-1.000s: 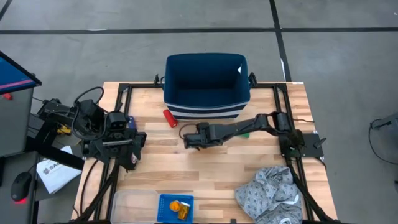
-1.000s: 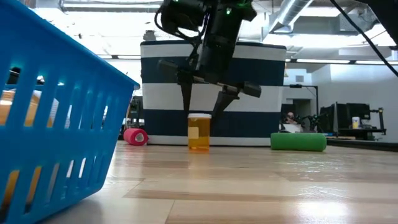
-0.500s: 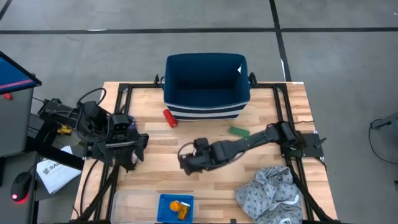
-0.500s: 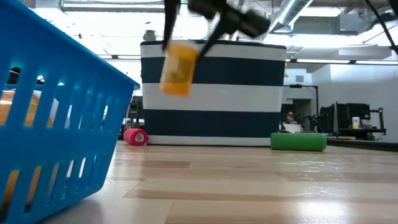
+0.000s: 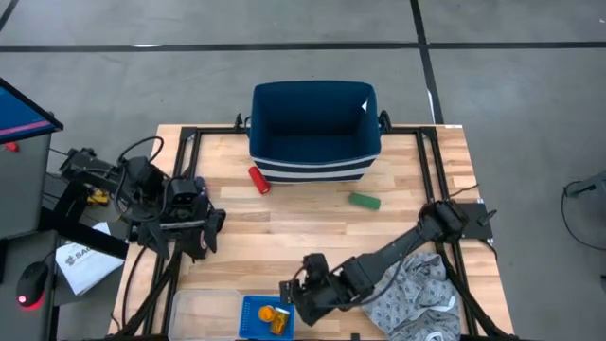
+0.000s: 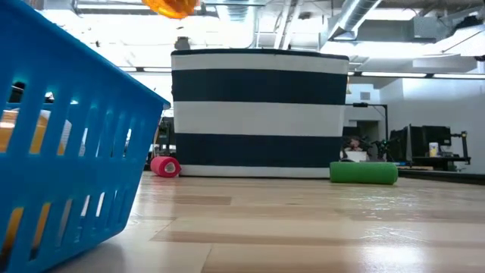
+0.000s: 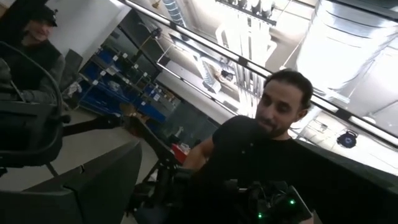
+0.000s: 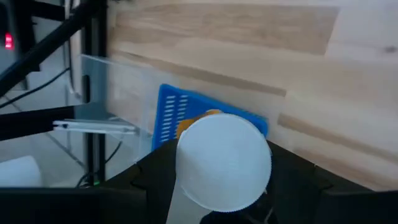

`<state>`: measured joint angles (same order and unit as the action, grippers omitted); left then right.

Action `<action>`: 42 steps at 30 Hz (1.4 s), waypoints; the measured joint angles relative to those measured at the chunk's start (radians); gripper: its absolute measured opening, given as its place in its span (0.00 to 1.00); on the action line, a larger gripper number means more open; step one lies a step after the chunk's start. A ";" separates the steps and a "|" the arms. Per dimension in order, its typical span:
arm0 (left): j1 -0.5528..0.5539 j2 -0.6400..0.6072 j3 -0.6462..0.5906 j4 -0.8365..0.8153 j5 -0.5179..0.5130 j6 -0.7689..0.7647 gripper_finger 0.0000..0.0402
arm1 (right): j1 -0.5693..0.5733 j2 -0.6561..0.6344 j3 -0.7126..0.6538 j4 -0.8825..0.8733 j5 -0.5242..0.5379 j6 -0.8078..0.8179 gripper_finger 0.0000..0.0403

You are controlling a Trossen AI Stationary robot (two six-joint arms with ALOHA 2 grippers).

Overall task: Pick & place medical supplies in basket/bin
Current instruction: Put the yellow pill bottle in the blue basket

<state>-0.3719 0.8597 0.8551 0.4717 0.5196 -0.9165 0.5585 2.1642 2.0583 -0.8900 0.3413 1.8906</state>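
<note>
An orange pill bottle (image 6: 170, 6) with a white cap (image 8: 224, 160) hangs high above the table, and my right gripper (image 5: 295, 296) is shut on it, just right of the small blue basket (image 5: 248, 313) at the near edge. In the basket lies another orange bottle (image 5: 271, 314). A red cylinder (image 5: 258, 179) and a green roll (image 5: 364, 201) lie on the wood in front of the navy striped tub (image 5: 314, 169). My left gripper (image 5: 189, 232) is open and raised over the table's left side, with nothing in it. My right gripper pinches the pill bottle between its two fingers (image 8: 155, 177), one on each side, just below the white cap. The cap faces the wrist camera and hides the bottle's body. The fingers slant down from the table's right. The bottle is lifted clear and tilted.
A clear flat tray (image 5: 201, 311) lies left of the basket. Crumpled grey cloth (image 5: 417, 294) covers the near right corner. Black frame rails (image 5: 185, 152) run along the table's sides. A person (image 7: 273, 124) shows in the room beyond.
My right gripper has lifted the pill bottle off the table in front of the tub and carried it up and toward the near edge, to just right of the blue basket. The bottle stood upright on the wood then; now it hangs tilted, well clear.
</note>
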 joint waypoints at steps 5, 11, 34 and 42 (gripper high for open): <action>-0.036 0.008 0.000 0.000 -0.035 0.019 1.00 | 0.014 0.000 0.000 0.055 0.017 0.013 0.51; -0.081 0.049 0.000 0.000 -0.052 0.020 1.00 | 0.013 0.055 -0.001 0.177 0.022 0.013 0.51; -0.167 0.123 0.000 0.042 -0.110 0.021 1.00 | 0.012 0.133 0.001 0.202 -0.017 -0.002 0.51; -0.167 0.127 0.000 0.053 -0.109 0.019 1.00 | 0.008 0.192 -0.001 0.339 -0.044 -0.005 0.51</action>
<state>-0.5388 0.9863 0.8551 0.5242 0.4103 -0.8978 0.5663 2.3564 2.0577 -0.5515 0.2977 1.8854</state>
